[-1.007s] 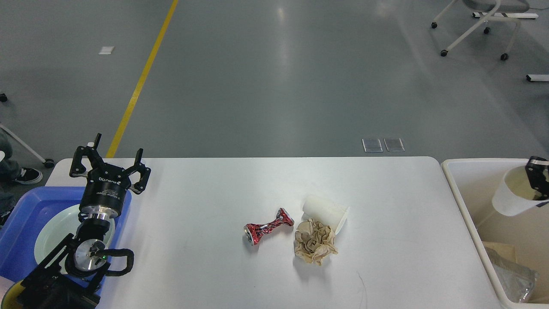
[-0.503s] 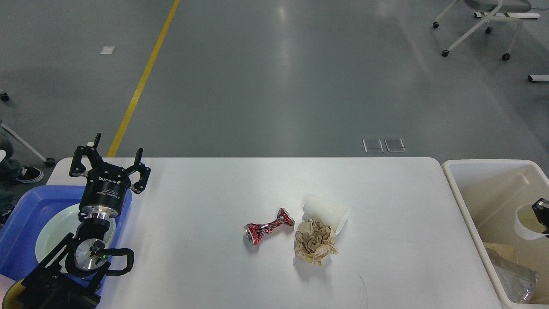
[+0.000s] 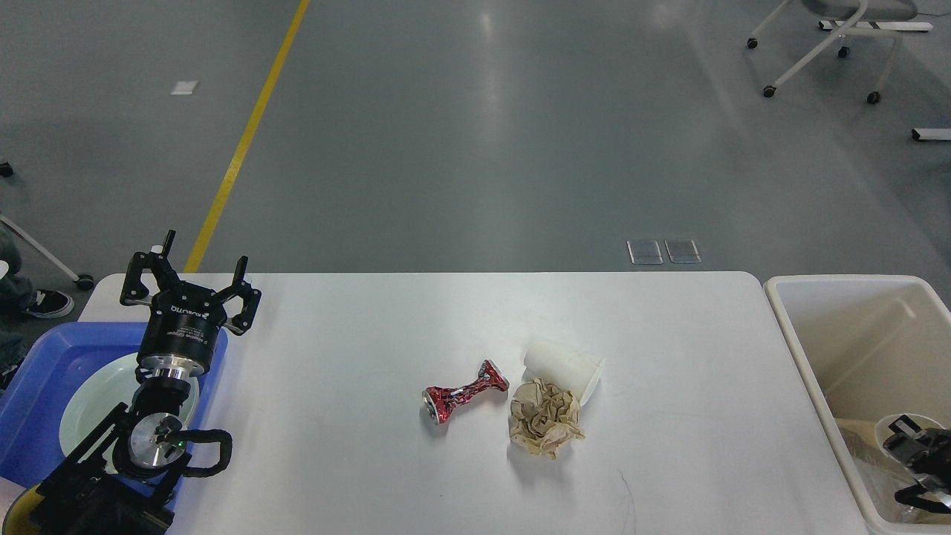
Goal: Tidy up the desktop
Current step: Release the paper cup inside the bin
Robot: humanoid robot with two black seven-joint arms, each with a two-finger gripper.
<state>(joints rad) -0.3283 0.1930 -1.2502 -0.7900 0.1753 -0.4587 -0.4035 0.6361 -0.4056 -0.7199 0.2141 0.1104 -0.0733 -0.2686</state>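
The white desktop (image 3: 356,349) holds a crushed red can (image 3: 464,402), a crumpled brown paper ball (image 3: 544,417) and a white paper cup (image 3: 565,367) lying on its side, all close together in the middle. My left gripper (image 3: 190,276) is open and empty, pointing up above the desktop's far left corner. My right gripper (image 3: 912,468) is low inside the cream-white bin (image 3: 802,349) at the right. Its two fingers are closed on a white cup's rim (image 3: 888,423).
A blue plastic tray (image 3: 44,371) with a pale green plate (image 3: 93,401) sits at the left edge, under my left arm. The bin also holds brown paper and a silvery bag (image 3: 880,479). A rolling chair base (image 3: 825,44) stands on the grey floor far right.
My right gripper went down into the bin with the white cup, from the bin's top edge to near its bottom. Its fingers are still closed. The left arm has not moved.
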